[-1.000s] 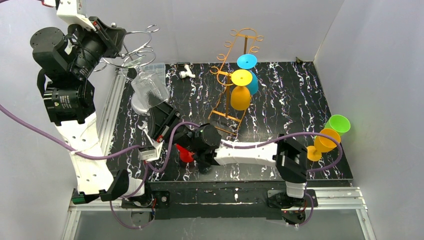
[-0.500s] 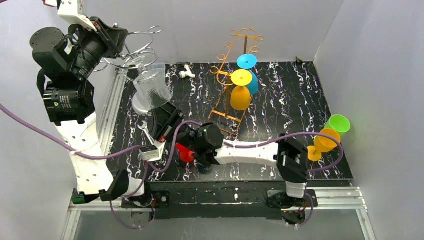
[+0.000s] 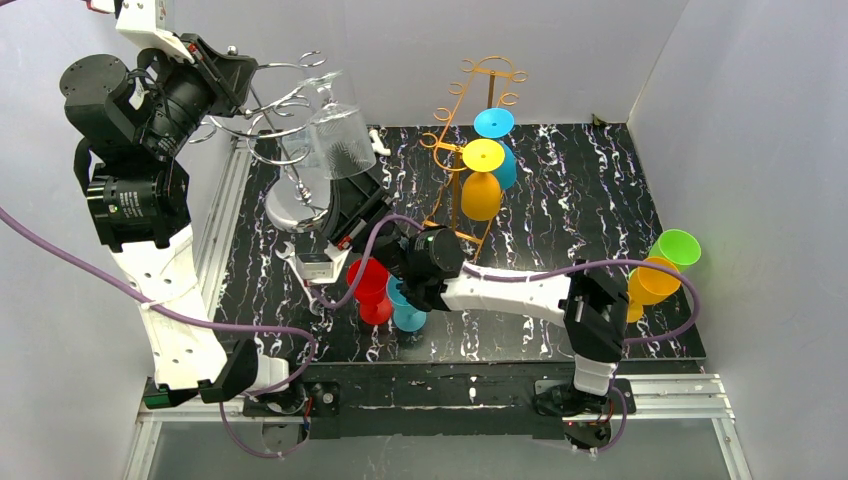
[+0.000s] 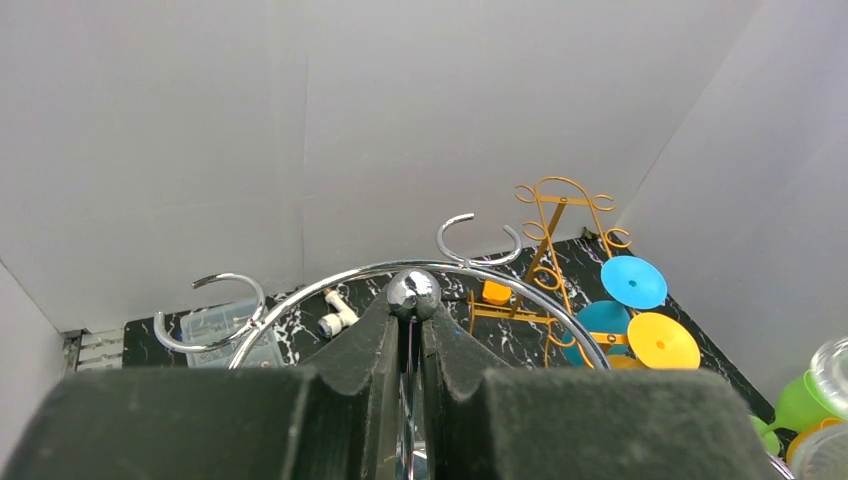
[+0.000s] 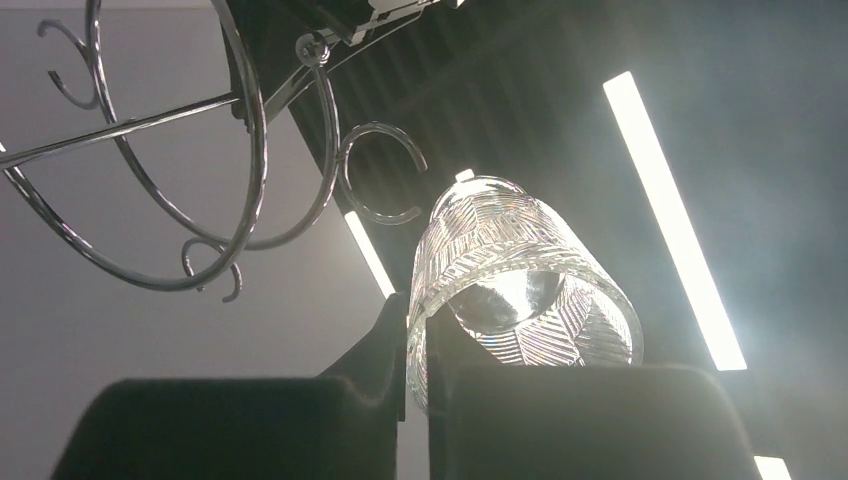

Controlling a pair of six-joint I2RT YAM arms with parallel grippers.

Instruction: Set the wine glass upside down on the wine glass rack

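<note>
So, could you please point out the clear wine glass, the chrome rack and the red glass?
clear wine glass (image 3: pixel 342 140), top external view, ribbed bowl.
chrome rack (image 4: pixel 413 289), left wrist view, ball top.
red glass (image 3: pixel 368 277), top external view, bowl.

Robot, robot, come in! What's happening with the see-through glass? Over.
Left gripper shut on chrome rack, at its top. Right gripper shut on clear wine glass, up beside rack, not hung. Nothing between them.

The wine glass hangs just right of the wine glass rack at the table's left rear. Centre-rear, a wire rack carries 2 inverted goblets; 2 other goblets stand near the front edge, and 2 more goblets stand at the right edge.
</note>
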